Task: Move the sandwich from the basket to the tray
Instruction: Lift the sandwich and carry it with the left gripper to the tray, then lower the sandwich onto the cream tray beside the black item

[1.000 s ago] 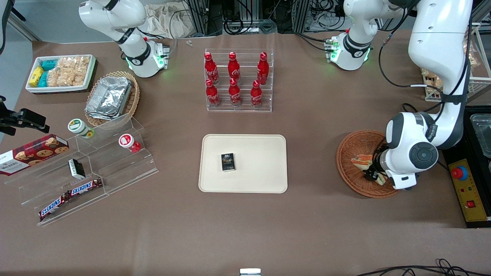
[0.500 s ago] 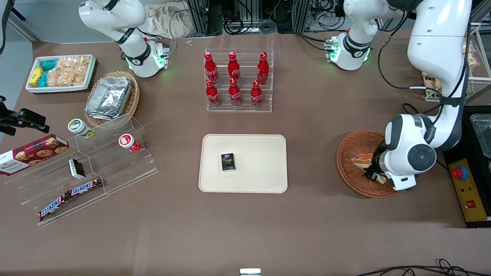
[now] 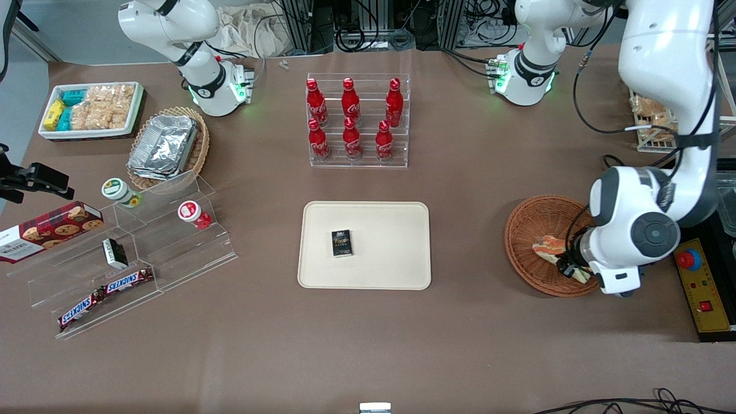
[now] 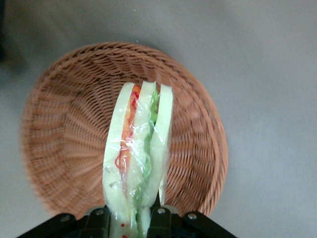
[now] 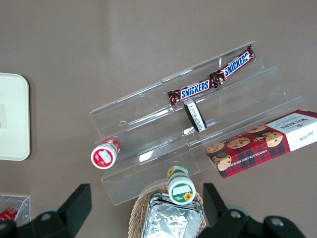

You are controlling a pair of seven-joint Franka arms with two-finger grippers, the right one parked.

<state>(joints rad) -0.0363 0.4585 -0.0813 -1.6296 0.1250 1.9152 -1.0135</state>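
Observation:
My left gripper (image 3: 569, 269) hangs over the round reddish-brown wicker basket (image 3: 532, 224), at the working arm's end of the table. It is shut on the clear-wrapped sandwich (image 3: 547, 246), a wedge of pale bread with orange, red and green layers. In the left wrist view the sandwich (image 4: 138, 153) is pinched between the two fingers (image 4: 159, 218) and held above the basket (image 4: 64, 129), which has nothing else in it. The gripper (image 4: 130, 220) grips the wedge at one end. The cream-beige tray (image 3: 391, 230) lies at the table's middle with a small dark packet (image 3: 341, 242) on it.
An acrylic rack of red cola bottles (image 3: 356, 121) stands farther from the front camera than the tray. A black control box with a red button (image 3: 698, 287) lies beside the basket. Acrylic steps with snacks (image 3: 126, 253), a foil-container basket (image 3: 167, 146) and a white snack bin (image 3: 92, 109) lie toward the parked arm's end.
The left arm has risen and shifted a little toward the table's end, lifting the sandwich clear of the basket floor. The sandwich stays in the fingers.

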